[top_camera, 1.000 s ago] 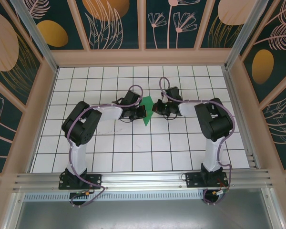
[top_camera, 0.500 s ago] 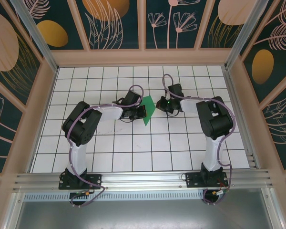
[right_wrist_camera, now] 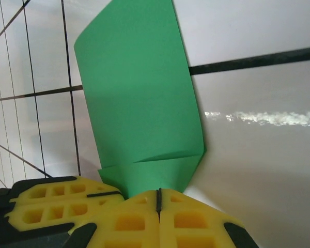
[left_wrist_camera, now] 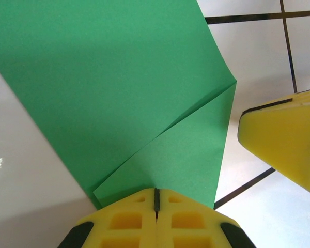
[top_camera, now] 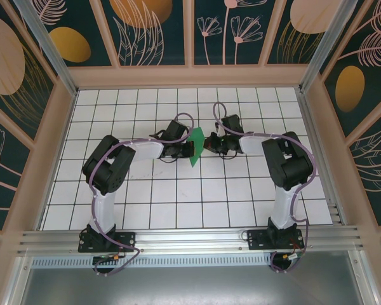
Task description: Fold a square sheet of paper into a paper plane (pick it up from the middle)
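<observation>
2 arms bent inward over tabletop far-centre; left gripper clenched on folded green sheet, right gripper shut just beside it.

Bright green paper — white table, black grid.

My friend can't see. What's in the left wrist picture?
The yellow left gripper, shut, pinches the edge of the green sheet of paper, which has a flap folded over. The yellow right gripper sits close beside the paper, over the white gridded table.
</observation>
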Controlling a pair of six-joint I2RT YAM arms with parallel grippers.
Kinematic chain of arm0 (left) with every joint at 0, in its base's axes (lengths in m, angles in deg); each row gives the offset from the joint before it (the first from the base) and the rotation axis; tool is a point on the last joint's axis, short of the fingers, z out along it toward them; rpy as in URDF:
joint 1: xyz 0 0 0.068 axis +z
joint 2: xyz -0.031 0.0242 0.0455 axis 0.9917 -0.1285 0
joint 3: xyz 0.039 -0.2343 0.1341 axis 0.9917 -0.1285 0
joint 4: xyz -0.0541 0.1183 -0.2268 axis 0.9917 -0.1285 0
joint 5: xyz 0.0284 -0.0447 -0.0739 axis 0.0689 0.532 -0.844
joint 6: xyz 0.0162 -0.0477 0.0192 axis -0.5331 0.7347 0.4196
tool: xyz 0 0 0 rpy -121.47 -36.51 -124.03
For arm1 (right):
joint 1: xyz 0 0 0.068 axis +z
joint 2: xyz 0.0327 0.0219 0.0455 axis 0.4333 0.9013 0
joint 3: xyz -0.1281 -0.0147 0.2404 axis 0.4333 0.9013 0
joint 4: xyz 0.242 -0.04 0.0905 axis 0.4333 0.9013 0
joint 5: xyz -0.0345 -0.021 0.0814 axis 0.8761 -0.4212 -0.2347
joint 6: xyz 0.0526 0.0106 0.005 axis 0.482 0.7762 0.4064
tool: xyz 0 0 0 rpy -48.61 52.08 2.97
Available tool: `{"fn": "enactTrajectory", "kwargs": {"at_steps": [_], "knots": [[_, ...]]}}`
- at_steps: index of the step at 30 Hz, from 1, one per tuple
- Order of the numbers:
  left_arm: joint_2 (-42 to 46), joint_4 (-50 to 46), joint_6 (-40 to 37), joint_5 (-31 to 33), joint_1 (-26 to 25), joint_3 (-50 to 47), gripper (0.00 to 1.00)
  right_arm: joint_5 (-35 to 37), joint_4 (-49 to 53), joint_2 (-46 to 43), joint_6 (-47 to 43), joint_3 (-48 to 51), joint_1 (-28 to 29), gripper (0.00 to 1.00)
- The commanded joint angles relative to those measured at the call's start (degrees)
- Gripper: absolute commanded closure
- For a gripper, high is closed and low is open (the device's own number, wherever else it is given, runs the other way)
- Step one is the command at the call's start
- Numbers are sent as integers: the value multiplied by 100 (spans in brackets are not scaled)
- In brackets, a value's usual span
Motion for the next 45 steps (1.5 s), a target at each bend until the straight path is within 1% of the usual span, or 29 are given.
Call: {"fn": "enactTrajectory", "kwargs": {"at_steps": [1,8,12,17,19,23,27,34,41,45], "knots": [[47,-464,-441,215,40,-73,100,-277,-107,18,-96,-22,35,100],[255,-380,-781,82,45,-185,100,-230,-31,356,-69,-138,98,100],[480,-228,-634,29,46,-285,98,-112,54,359,81,-61,188,100],[1166,192,122,37,44,-770,89,77,3,221,709,263,443,100],[1427,380,506,43,43,-1037,88,204,37,167,959,330,588,100],[1850,982,1282,-209,42,-1783,87,438,-54,19,1483,451,862,100],[2189,1366,1688,-462,36,-2280,87,605,-124,-137,1765,519,972,100],[1989,1518,2035,-676,32,-2633,92,597,-91,-112,1782,428,974,100],[1780,1068,1989,-411,29,-2528,96,446,-251,-113,1711,448,958,100],[1562,879,1976,-156,33,-2540,98,256,-506,-270,1324,436,932,100]]}}
